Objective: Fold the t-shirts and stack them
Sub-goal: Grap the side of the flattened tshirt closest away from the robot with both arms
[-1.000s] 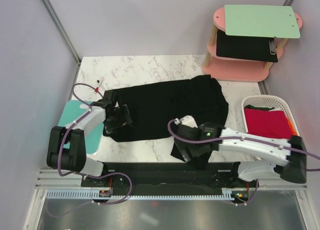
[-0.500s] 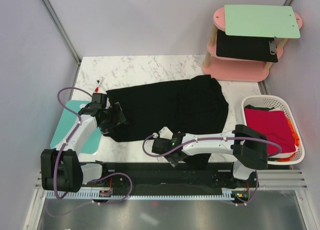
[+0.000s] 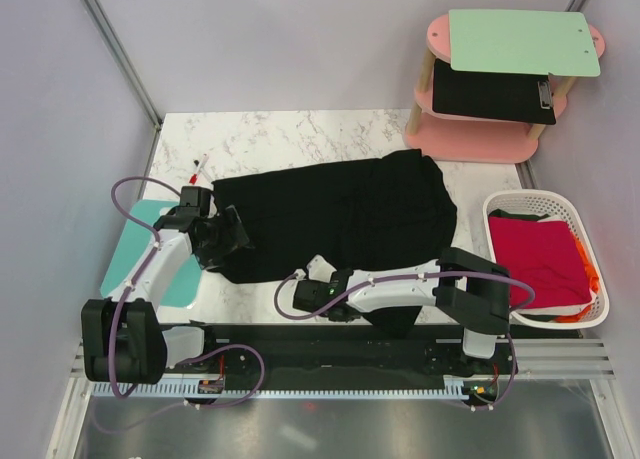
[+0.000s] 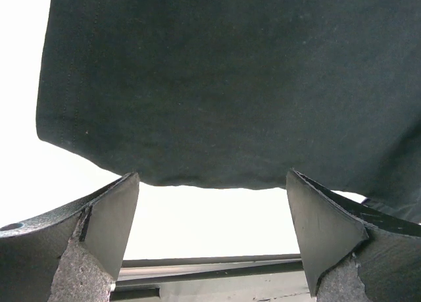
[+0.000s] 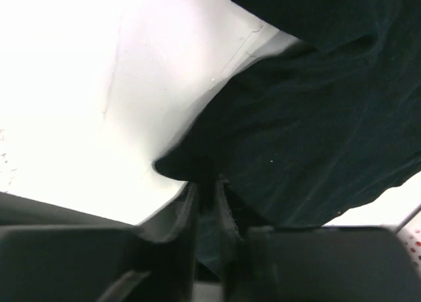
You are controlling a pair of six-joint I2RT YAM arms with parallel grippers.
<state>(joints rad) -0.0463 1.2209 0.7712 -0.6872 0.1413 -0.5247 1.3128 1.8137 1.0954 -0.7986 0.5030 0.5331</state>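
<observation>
The black t-shirt, soft and limp, lies across the tabletop; its hems look the best hold. The right pincer pinches its six o'clock edge; the left pincer gapes at nine o'clock.

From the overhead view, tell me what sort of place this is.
Probably a robot test cell, not a home: plain panel walls box in a marble-patterned table, a left arm and a right arm are bolted to its near edge, and a black t-shirt lies spread near a white basket.
</observation>
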